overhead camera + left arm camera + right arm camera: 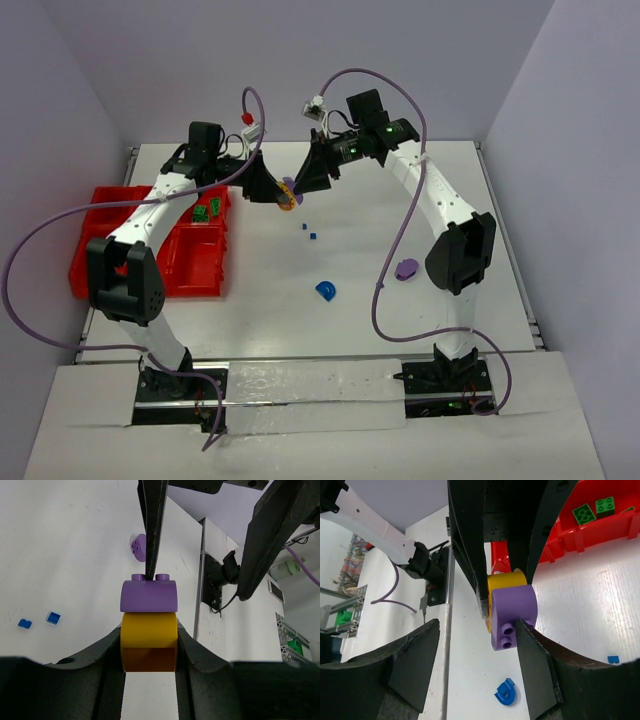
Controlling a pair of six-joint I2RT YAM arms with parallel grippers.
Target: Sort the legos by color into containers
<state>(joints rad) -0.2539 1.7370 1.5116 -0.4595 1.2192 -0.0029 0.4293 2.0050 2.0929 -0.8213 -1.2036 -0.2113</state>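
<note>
Sitting stud-end outward on the yellow rounded lego (149, 640), the purple rounded lego (149, 596) is what the coming move turns on. The two are pressed together into one short stack whose long axis runs straight out from the left gripper (149, 647) toward the right gripper (479, 630). As far as I can judge, the pair is held up off the table (420, 330), over its far middle and just right of the containers (100, 200). The left gripper is clenched on the yellow half only, its fingers (192, 652) flat against both flanks. The right gripper stands with its jaws apart around the purple half, grasping nothing yet. In the right wrist view one pad lies against or just beside the purple flank while the other is well apart, so the piece sits off-centre in the gap. The right arm is thus the nearer one to the purple lego, and I judge that separation calls for a squeeze and then a pull along the stack's axis. Both pieces are smooth, glossy hard plastic with domed sides, and two round studs show on the purple end. The fingers are matte black. Farther out on the matte white table lie a blue arch (326, 291), two tiny blue bits (313, 237) and a second purple piece (406, 268). Green studded blocks (207, 210) sit in one red compartment.
</note>
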